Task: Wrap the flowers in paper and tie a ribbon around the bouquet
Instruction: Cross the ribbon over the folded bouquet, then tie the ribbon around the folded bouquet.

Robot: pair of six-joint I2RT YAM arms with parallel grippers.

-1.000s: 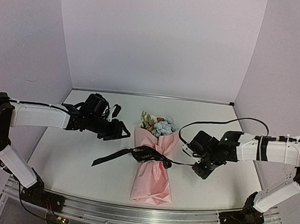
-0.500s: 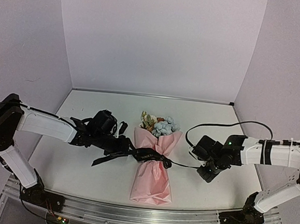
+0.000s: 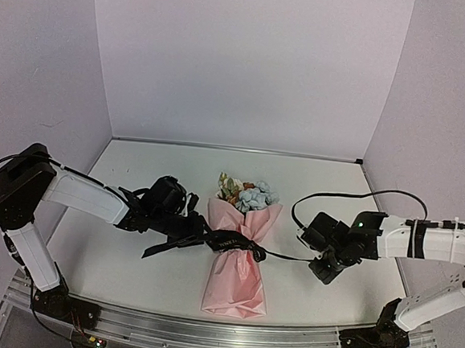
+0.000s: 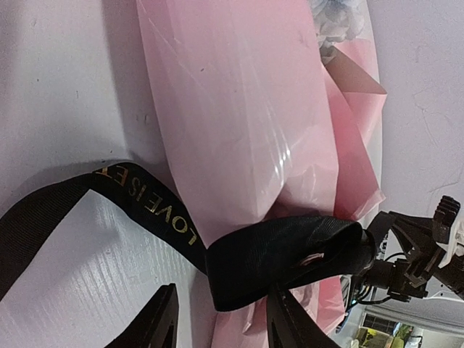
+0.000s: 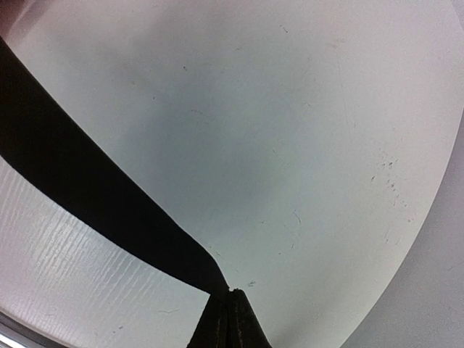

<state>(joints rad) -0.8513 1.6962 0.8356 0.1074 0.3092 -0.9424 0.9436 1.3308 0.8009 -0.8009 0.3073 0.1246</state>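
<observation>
The pink paper cone bouquet (image 3: 236, 283) lies flat in the middle of the white table (image 3: 136, 166). Its little blue, cream and orange-brown flowers (image 3: 245, 194) point to 12 o'clock. Its other end points to 6 o'clock.

The long, thin black satin ribbon (image 3: 229, 242) with gold letters goes around the middle of the bouquet and bunches into a loop there. One loose tail runs off toward 8 o'clock. The other end stretches out toward 3 o'clock.

The right claw (image 5: 230, 319) sits at 3 o'clock from the bouquet. It is pinched tight on that end of the ribbon. The left claw (image 4: 221, 322) sits at 9 o'clock from the bouquet, just beside the loop. Its two fingers stand partly apart with the black loop in the gap. It does not look like it grips anything yet.

The ribbon is probably light, floppy and slippery. A thin edge could slide right out, so the fat folded part of the loop looks like the best place to pinch.

The thin, shiny pink wrapping paper (image 4: 239, 109) would crinkle or tear easily, so the fingers should not catch it too. The bouquet looks light and may slide on the table, so any pull should be gentle.
</observation>
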